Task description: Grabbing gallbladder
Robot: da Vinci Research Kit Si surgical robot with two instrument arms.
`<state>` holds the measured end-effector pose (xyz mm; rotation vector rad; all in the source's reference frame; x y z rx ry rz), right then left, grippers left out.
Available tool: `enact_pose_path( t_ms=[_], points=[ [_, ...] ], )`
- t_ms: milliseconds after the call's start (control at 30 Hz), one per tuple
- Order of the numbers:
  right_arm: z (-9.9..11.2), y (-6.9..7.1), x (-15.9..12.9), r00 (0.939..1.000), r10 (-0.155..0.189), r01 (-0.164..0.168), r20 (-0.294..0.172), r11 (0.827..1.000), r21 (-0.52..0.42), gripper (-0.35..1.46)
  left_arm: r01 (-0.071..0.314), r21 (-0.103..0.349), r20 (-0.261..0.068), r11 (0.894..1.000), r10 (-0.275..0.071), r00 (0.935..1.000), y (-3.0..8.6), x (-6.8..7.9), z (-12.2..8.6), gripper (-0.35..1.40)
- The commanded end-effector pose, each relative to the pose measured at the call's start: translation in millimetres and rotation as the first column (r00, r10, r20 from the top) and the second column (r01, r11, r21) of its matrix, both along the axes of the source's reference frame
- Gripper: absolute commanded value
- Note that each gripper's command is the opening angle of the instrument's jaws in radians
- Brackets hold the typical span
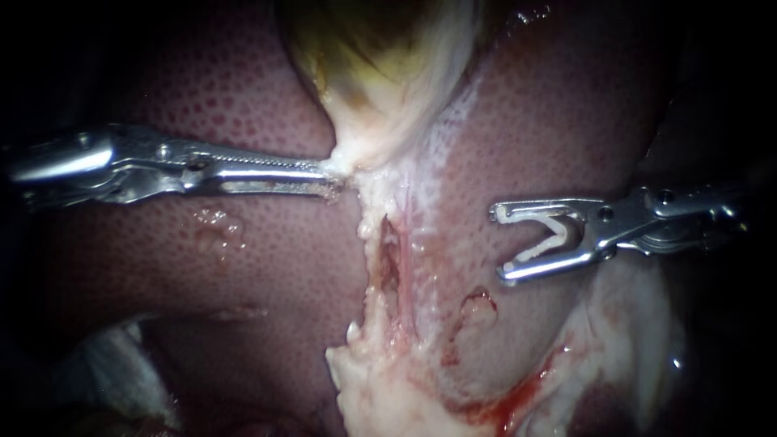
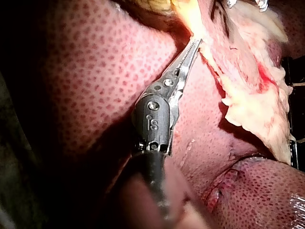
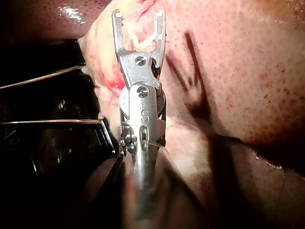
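Note:
The gallbladder hangs yellow-green and pale at the top middle and narrows to a white neck. My left instrument comes in level from the left, its long toothed jaws shut on that neck's lower end. In the left wrist view the same jaws pinch the pale tissue just ahead of them. My right instrument hovers to the right over the liver, apart from the gallbladder. Its forked jaws stand wide and carry a white clip between them. The right wrist view shows the clip seated in the jaws.
A raw groove runs down from the neck through whitish tissue. A ragged pale strip lies below it, with blood at its right. Dark red liver spreads on both sides. Something white shows at the lower left.

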<state>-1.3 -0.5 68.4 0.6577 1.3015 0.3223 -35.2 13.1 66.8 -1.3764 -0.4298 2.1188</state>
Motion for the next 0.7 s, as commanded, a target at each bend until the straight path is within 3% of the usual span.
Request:
enact_pose_path(
  t_ms=[33,300,533,700],
  points=[
    [0.0,0.0,0.0,1.0000,0.000,0.000,0.000,1.000,0.000,0.50,-0.003,0.001,-0.002,1.000,0.003,1.0000,0.0,0.2,-0.1,-0.35],
    [0.0,0.0,0.0,1.0000,0.000,0.000,0.000,1.000,0.000,0.50,-0.016,0.008,0.009,1.000,0.016,0.9998,0.1,2.7,-1.1,-0.35],
    [0.0,0.1,0.0,1.0000,0.000,0.000,0.000,1.000,0.000,0.50,0.008,0.010,-0.007,1.000,-0.008,0.9999,2.2,6.0,-2.9,-0.35],
    [0.0,0.1,0.0,1.0000,0.000,0.000,0.000,1.000,0.000,0.50,0.021,0.016,-0.014,1.000,-0.021,0.9997,3.8,7.4,-3.9,-0.35]
  ],
)
